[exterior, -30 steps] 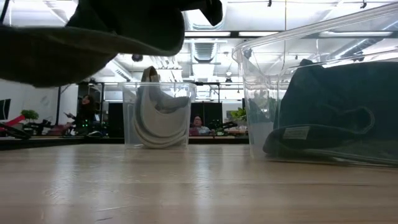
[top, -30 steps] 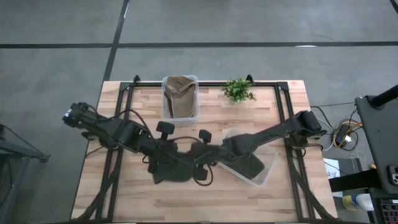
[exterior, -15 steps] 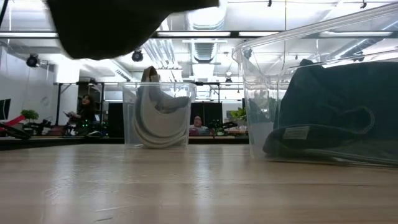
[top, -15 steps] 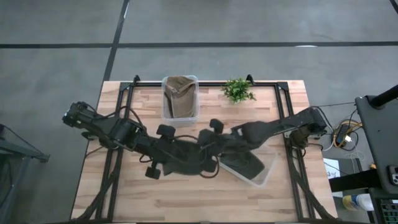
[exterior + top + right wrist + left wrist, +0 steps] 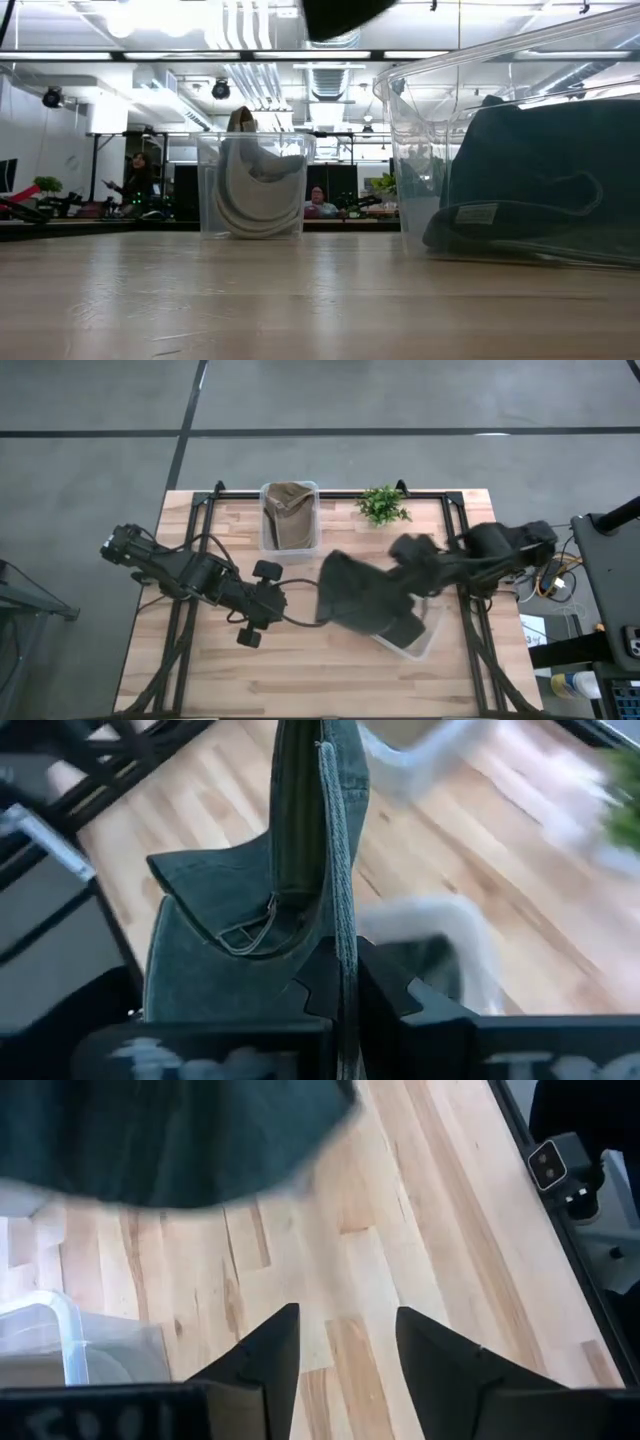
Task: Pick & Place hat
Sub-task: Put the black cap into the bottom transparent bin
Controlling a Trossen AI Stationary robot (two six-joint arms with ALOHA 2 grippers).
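Observation:
A dark blue-green denim hat (image 5: 352,596) is in the air over the table's middle, partly above the left side of a clear bin (image 5: 428,642). It also shows in the right wrist view (image 5: 250,920), the left wrist view (image 5: 170,1140) and at the top of the low view (image 5: 340,12). My right gripper (image 5: 345,975) is shut on it and in the high view sits at the hat's right (image 5: 408,552). My left gripper (image 5: 347,1325) is open and empty over bare wood, to the left of the hat (image 5: 278,610). A second dark hat (image 5: 530,180) lies in the clear bin. My right gripper pinches the hat's seamed rim edge (image 5: 338,935) between its two fingers, close to the strap buckle (image 5: 262,925). The fingers come from the table's right side. The hat is lifted clear of the table and reaches out from the fingers toward the table's left.
A smaller clear bin (image 5: 290,520) with a tan hat stands at the far middle and also shows in the low view (image 5: 258,185). A small green plant (image 5: 382,505) stands to its right. Black frame rails run along the table's left and right sides.
My right gripper has risen and gone toward the table's right edge with the dark hat. The hat has come up off the table's middle and away from my left gripper, and now hangs over the clear bin's left side. My left gripper has opened and stayed in place.

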